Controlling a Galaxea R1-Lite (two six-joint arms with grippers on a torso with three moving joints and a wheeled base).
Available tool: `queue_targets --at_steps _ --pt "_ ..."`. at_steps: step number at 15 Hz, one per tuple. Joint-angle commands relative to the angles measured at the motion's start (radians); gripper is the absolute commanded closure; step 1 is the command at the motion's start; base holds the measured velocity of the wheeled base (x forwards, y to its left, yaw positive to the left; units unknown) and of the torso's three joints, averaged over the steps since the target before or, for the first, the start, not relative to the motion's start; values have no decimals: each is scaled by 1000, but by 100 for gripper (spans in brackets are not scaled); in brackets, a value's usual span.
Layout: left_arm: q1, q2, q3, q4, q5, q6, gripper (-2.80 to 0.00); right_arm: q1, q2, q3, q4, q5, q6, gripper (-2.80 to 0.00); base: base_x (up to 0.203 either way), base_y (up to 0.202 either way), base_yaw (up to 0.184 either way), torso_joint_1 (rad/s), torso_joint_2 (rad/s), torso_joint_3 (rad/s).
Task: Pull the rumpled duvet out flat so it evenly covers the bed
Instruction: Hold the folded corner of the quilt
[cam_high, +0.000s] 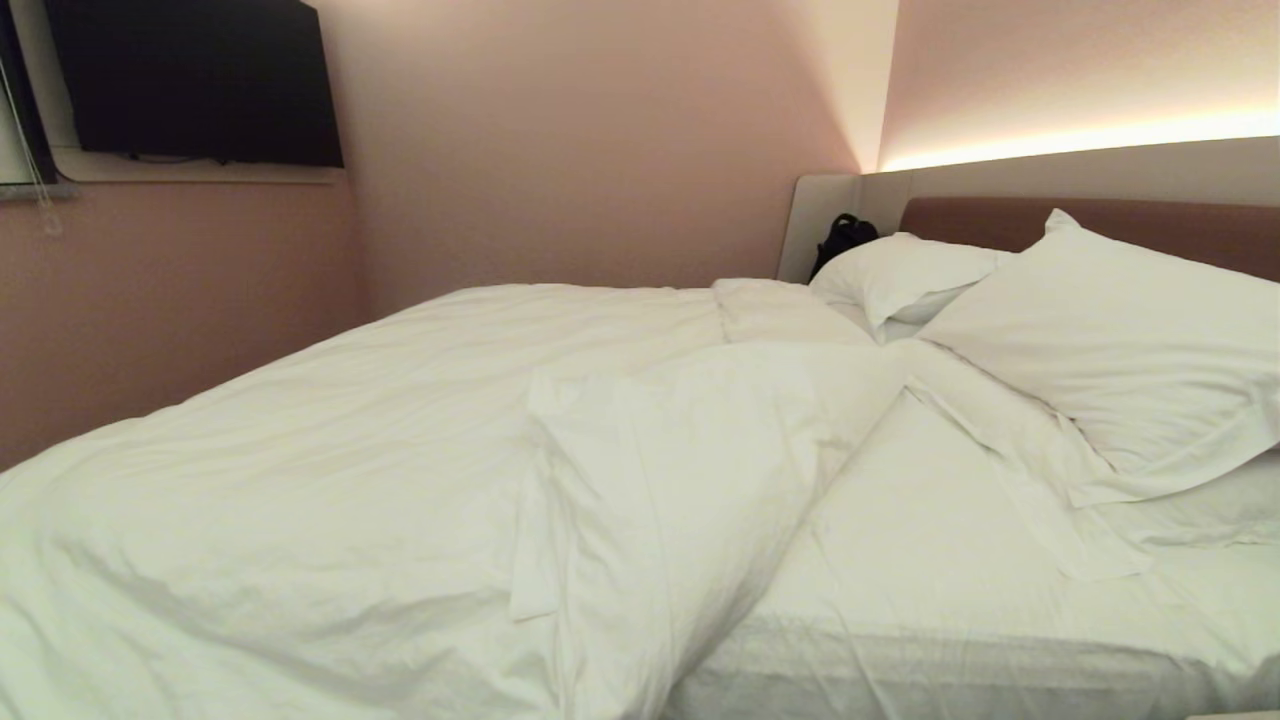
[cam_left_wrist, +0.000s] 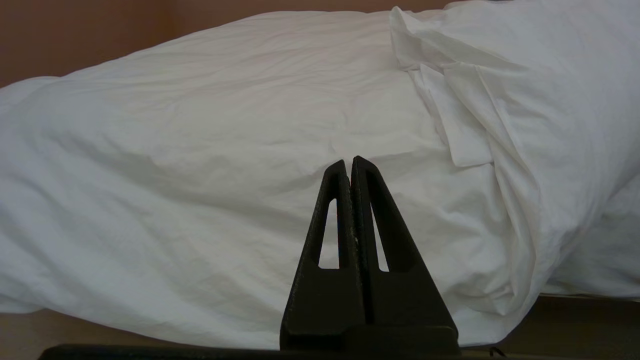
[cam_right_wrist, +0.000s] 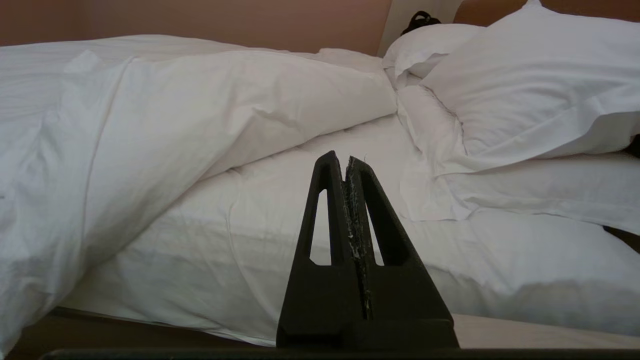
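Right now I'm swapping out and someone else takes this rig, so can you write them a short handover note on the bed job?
Left end effector: shut, empty, short of the bed's near side, facing the duvet.
Right end effector: shut, empty, facing the bare sheet. Neither arm shows in the head view.
Duvet: bunched over the left part of the bed, its near corner folded back. Sheet exposed between fold and pillows.
Done: nothing yet; no grip taken.
Left: grasp the folded edge, draw it toward the pillows, then spread it evenly.
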Motion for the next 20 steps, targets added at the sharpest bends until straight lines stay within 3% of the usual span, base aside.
queue_targets --at_steps 1,10,14,20 --pt "0 0 0 0 0 0 0 1 169 -68 -29 4 25 0 0 0 0 0 0 0" --pt "0 0 0 0 0 0 0 46 826 -341 -254 59 162 0 0 0 0 0 0 0" --pt "0 0 0 0 0 0 0 110 1020 -401 -372 56 182 0 0 0 0 0 0 0" --pt "0 0 0 0 0 0 0 193 1323 -533 -434 8 187 0 0 0 0 0 0 0"
